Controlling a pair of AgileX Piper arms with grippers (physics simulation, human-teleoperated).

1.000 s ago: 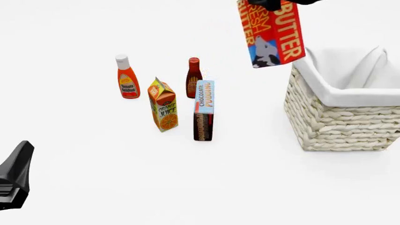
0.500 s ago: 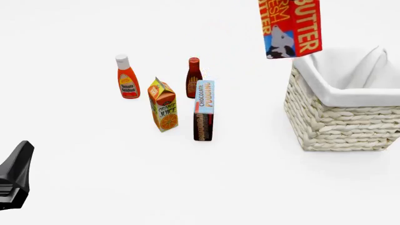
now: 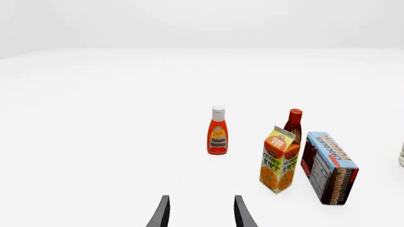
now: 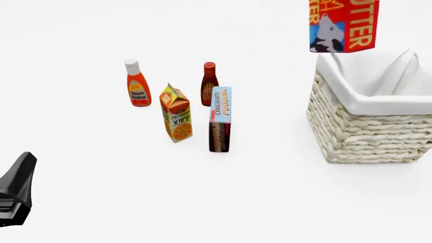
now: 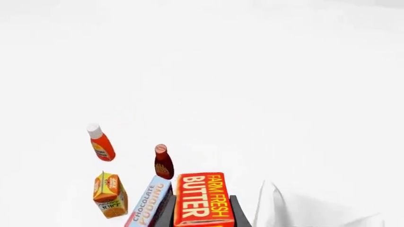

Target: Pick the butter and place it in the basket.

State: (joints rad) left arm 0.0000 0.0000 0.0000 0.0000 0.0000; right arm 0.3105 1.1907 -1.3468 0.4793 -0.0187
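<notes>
Closest to the camera, the left claw (image 3: 200, 215) sits low over the white desk (image 4: 135, 192). Its two dark fingers (image 3: 160, 213) are spread apart with nothing between them.

A bit farther out stands a small group of groceries. The chocolate pudding box (image 4: 220, 119) stands on its long, narrow side. Just beside it on the left is the orange juice carton (image 4: 175, 113). Behind the pudding box is a dark red sauce bottle (image 4: 209, 83). The tomato ketchup bottle (image 4: 137, 83) stands off to the left, apart from the others. All four stand well apart from the basket (image 4: 368, 132).

The basket sits to the right of the group. Its white cloth lining (image 4: 378, 96) folds over the rim.

The butter (image 4: 342, 26) is up in the air, over the basket's far left corner and not touching it. It hangs on end, with the cow picture at the bottom. In the right wrist view the right claw (image 5: 203, 215) squeezes the butter, one dark finger (image 5: 241, 215) on each side.
</notes>
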